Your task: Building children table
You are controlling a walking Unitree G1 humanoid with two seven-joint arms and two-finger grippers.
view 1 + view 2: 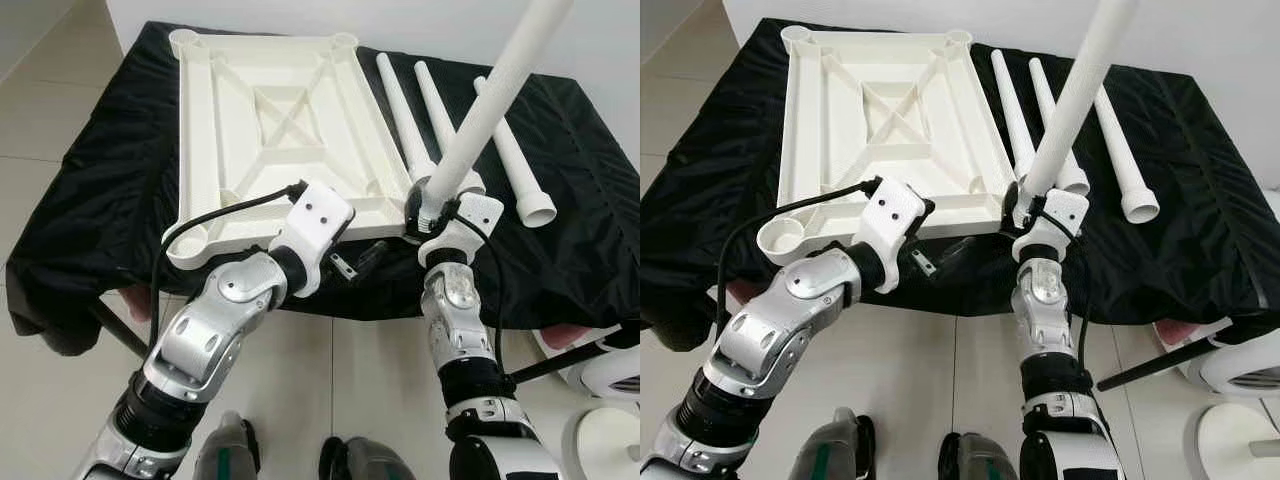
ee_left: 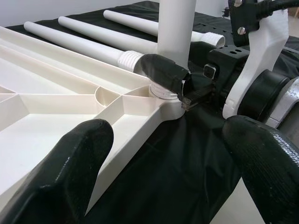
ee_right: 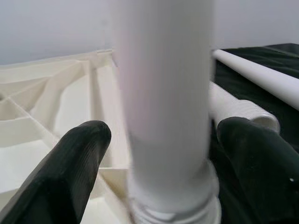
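A white tabletop (image 1: 200, 130) lies upside down on the black-draped table (image 1: 110, 190). My right gripper (image 1: 425, 215) is open around a white table leg (image 1: 490, 100) close to its threaded end. That leg stands upright in the tabletop's near right corner socket (image 2: 163, 93). Three more legs (image 1: 400, 110) (image 1: 435, 105) (image 1: 515, 160) lie side by side on the cloth to the right. My left gripper (image 1: 355, 260) hangs open at the table's front edge, just left of that corner, holding nothing.
The table's front edge (image 1: 380, 300) is right before me, with tiled floor (image 1: 60, 400) below. A white round-based object (image 1: 610, 400) stands on the floor at the right. A white wall (image 1: 600, 30) runs behind the table.
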